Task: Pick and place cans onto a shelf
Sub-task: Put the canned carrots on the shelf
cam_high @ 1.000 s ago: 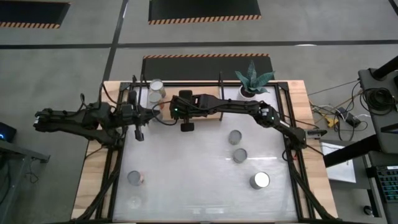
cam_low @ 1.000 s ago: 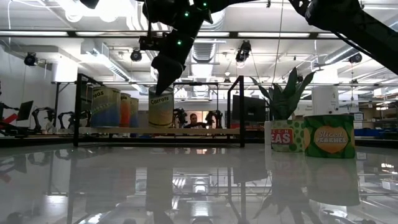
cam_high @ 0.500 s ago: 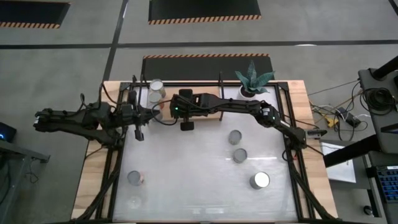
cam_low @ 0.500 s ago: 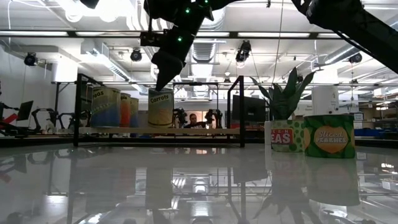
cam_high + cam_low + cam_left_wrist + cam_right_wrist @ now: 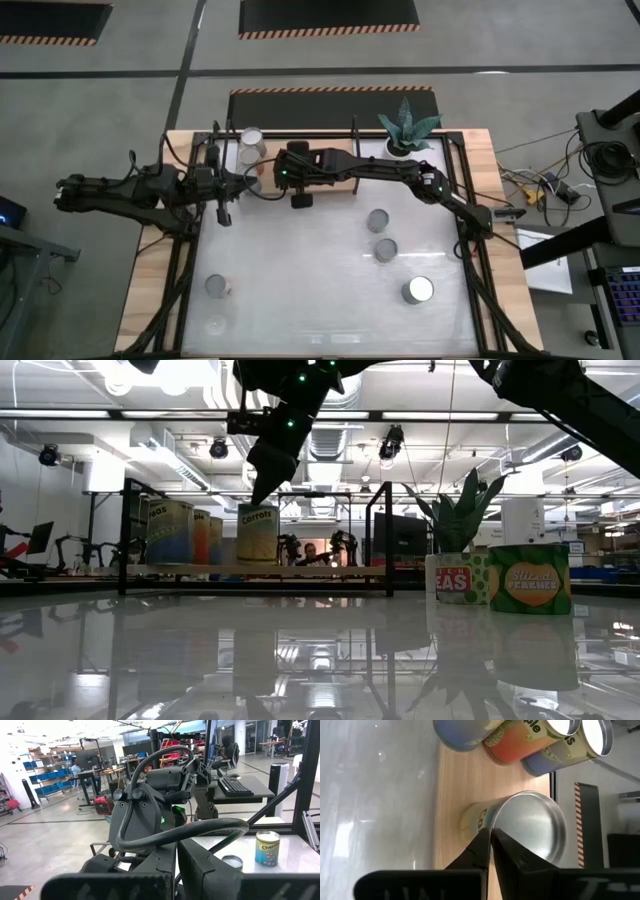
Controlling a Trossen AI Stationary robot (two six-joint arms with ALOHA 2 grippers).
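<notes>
The shelf [image 5: 300,570], a light wooden board [image 5: 455,785] in a black frame, stands at the table's far side. Four cans stand upright on it: three at its left end [image 5: 170,532] [image 5: 203,537] and a "Carrots" can [image 5: 257,535] beside them. My right gripper [image 5: 258,495] is shut and hangs slanting down just above the Carrots can's shiny top [image 5: 530,827], with a thin gap in the low view. My left gripper [image 5: 223,213] is shut and level near the shelf's left end, holding nothing. More cans [image 5: 377,220] [image 5: 386,250] [image 5: 418,290] stand on the white tabletop.
A white pot with a spiky green plant [image 5: 405,128] stands at the shelf's right end. Another can [image 5: 217,287] stands near the table's left front. In the low view a "Peas" can [image 5: 452,580] and a peaches can [image 5: 530,580] stand at the right. A person [image 5: 312,552] shows beyond the table.
My right gripper's shut fingers have risen a little off the top of the Carrots can, which stays upright on the shelf.
</notes>
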